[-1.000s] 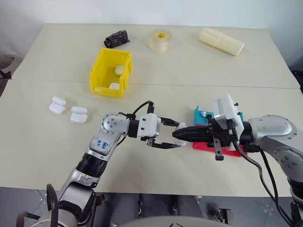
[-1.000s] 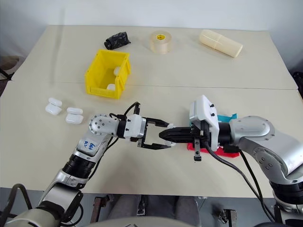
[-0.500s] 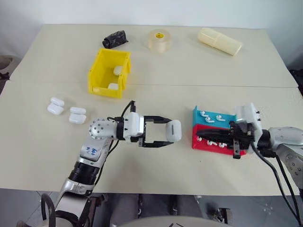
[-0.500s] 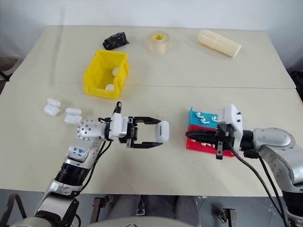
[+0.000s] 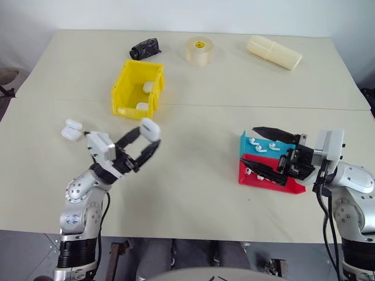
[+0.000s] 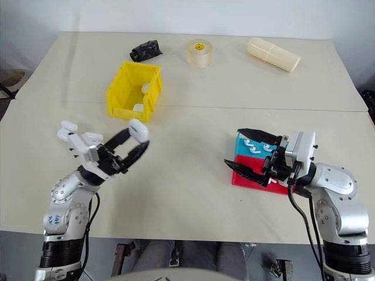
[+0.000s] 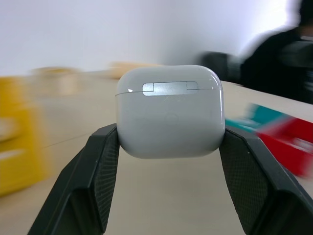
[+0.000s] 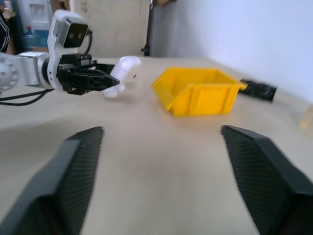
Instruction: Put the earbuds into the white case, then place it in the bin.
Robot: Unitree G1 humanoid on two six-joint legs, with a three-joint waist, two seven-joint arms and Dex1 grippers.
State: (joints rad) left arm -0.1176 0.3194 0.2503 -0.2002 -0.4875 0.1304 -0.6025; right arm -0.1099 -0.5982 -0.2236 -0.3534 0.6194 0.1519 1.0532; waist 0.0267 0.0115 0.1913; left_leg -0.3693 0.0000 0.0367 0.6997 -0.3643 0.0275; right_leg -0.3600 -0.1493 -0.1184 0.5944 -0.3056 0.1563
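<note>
While the left gripper (image 5: pixel 145 142) clamps the closed white case (image 5: pixel 149 127) above the table, at six o'clock from the bin (image 5: pixel 138 89), it should carry on toward twelve and release low inside; the right gripper (image 5: pixel 265 150) stands spread, empty.

My left gripper (image 5: pixel 149 139) is raised, clamped on a case (image 7: pixel 170 111), lid seemingly closed. My right gripper (image 5: pixel 263 151) hangs spread wide, empty.

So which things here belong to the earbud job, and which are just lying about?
Job: white case held in the left end effector; yellow bin; earbuds in the trays; spare cases.
Lying about: tape roll; black bundle; cream tube.
</note>
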